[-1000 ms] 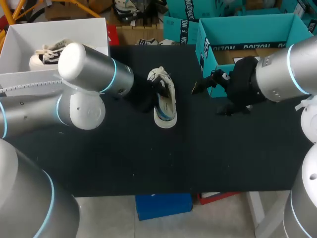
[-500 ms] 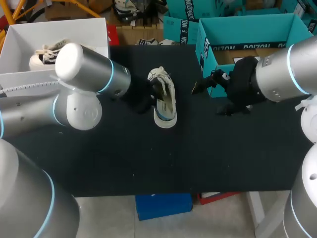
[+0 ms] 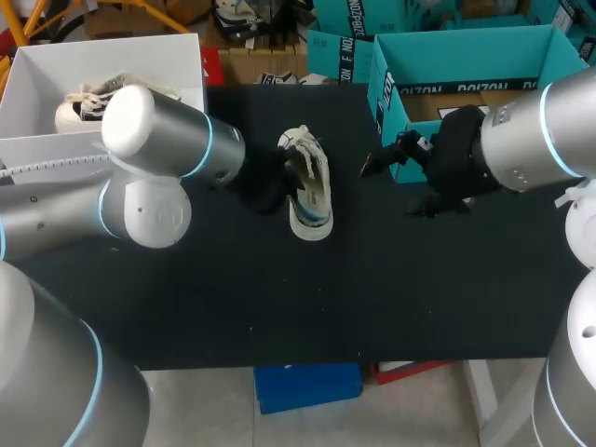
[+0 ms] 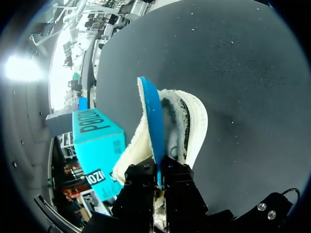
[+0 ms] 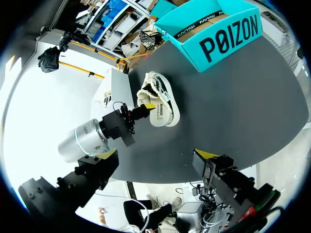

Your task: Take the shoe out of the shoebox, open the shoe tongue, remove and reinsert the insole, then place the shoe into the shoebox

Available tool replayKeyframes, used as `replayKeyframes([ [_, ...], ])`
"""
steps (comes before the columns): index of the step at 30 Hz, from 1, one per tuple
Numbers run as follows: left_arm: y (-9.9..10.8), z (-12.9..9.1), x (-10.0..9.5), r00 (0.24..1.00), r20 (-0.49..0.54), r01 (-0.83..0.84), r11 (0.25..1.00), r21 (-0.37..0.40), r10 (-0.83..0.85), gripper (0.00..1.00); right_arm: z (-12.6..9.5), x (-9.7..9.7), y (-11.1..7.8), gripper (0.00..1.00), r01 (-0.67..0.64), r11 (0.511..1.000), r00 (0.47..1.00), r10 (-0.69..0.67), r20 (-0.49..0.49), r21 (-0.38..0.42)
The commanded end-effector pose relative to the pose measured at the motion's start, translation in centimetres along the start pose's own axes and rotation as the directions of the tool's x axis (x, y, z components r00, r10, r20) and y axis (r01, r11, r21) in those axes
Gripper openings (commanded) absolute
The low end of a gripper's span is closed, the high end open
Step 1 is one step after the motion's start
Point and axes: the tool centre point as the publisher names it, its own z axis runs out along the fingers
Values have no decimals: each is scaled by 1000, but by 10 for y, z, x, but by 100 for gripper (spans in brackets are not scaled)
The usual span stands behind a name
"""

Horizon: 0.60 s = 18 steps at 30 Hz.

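Observation:
A cream shoe (image 3: 315,200) stands on its sole in the middle of the black table (image 3: 372,289). In the left wrist view a blue insole (image 4: 154,121) stands out of the shoe (image 4: 195,116), and my left gripper (image 4: 159,167) is shut on the insole's edge. From the head view the left gripper (image 3: 285,177) sits against the shoe's left side. My right gripper (image 3: 389,160) hangs open and empty to the right of the shoe, in front of the teal shoebox (image 3: 466,65). In the right wrist view the right gripper (image 5: 158,155) is well short of the shoe (image 5: 159,99).
A white box (image 3: 37,65) at the back left holds another shoe (image 3: 88,101). The teal shoebox (image 5: 218,29) stands open at the back right. Bare table lies in front of the shoe, towards the front edge.
My left gripper has shut on the insole at the shoe, and the left arm has shifted slightly to the left. The right arm has not moved.

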Motion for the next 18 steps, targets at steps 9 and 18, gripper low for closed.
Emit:
replayKeyframes([
  [9,-11,-8,-5,999,36,22,999,41,-23,0,1,1,-1,100,-1,1000,1000,1,3,-2],
  [18,-22,-11,-13,996,74,33,996,88,-39,0,1,1,-1,100,-1,1000,1000,1,3,-2],
])
